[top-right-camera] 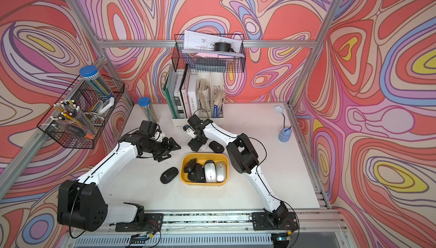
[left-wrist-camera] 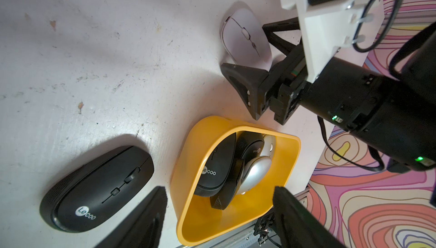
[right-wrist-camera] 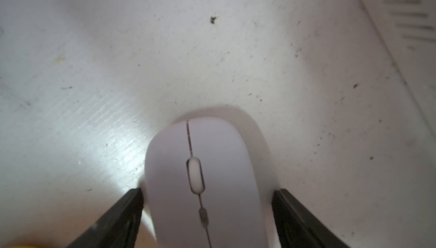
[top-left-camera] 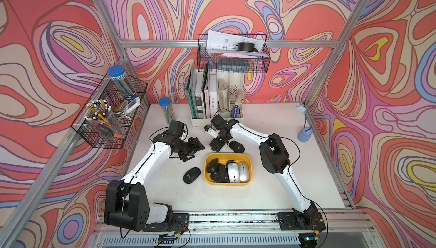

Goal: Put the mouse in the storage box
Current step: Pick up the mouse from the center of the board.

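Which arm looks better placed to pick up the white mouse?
Right: the right arm's fingers flank the white mouse on both sides; the left arm's fingers, open, hang away from it by the black mouse and storage box.

Robotics lab, test cell staged as an office: the left arm [top-left-camera: 148, 164] and the right arm [top-left-camera: 247, 133], both white and black, stand bolted to a metal rail [top-left-camera: 236, 218] along the front of a white desk [top-left-camera: 271, 183]. Aluminium frame posts [top-left-camera: 105, 10] carry walls [top-left-camera: 236, 6] printed with red, pink and blue swirls on three sides. Office goods dress the set: a white file holder [top-left-camera: 212, 98] of books, a black wire basket [top-left-camera: 94, 140] of pens, a second wire basket [top-left-camera: 236, 67] holding papers, a small blue lamp [top-left-camera: 304, 133] and a yellow storage box [top-left-camera: 227, 156] of computer mice [top-left-camera: 243, 171].
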Controlling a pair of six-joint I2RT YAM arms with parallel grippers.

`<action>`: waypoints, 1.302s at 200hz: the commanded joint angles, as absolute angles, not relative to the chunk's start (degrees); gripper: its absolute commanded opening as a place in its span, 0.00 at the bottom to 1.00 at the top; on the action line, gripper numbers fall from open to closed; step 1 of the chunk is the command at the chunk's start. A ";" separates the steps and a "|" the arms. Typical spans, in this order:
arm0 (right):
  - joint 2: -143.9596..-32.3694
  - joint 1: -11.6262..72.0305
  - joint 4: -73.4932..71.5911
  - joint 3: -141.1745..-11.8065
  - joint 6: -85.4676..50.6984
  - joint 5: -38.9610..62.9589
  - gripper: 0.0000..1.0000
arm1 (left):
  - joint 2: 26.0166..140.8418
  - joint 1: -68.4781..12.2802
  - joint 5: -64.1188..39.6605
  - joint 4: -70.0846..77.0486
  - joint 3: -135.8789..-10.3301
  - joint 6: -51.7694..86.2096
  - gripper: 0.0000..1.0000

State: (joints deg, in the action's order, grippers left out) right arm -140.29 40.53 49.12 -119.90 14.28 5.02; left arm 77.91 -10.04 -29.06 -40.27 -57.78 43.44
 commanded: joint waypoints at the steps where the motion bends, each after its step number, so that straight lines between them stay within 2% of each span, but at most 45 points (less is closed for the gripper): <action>1: -142.34 40.34 49.56 -120.67 14.41 2.94 0.77 | 79.01 -9.59 -29.71 -39.96 -58.10 42.36 0.77; 15: -142.23 40.32 49.21 -120.39 13.29 1.43 0.66 | 79.10 -9.51 -29.76 -39.82 -58.01 42.36 0.77; 27: -141.57 40.25 48.03 -119.33 12.46 0.61 0.61 | 79.19 -9.57 -29.96 -39.42 -57.88 42.45 0.77; 69: -137.63 40.25 43.34 -116.14 10.25 -0.77 0.56 | 79.50 -9.57 -31.12 -38.64 -57.80 42.38 0.77; 100: -134.36 40.25 42.61 -115.32 8.36 0.82 0.56 | 78.18 -9.65 -37.26 -34.23 -56.71 42.45 0.77; 207: -124.03 40.26 44.87 -112.26 3.38 -0.55 0.56 | 77.02 -11.60 -39.08 -29.17 -55.66 41.72 0.77; 260: -111.48 40.56 46.20 -100.38 -4.68 4.83 0.56 | 74.34 -16.33 -35.28 -27.86 -55.80 40.08 0.77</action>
State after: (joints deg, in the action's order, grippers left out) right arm -117.75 40.42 44.84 -105.51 0.69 1.91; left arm 76.88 -15.09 -36.71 -30.26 -55.44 41.63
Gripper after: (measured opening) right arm 0.600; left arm 0.770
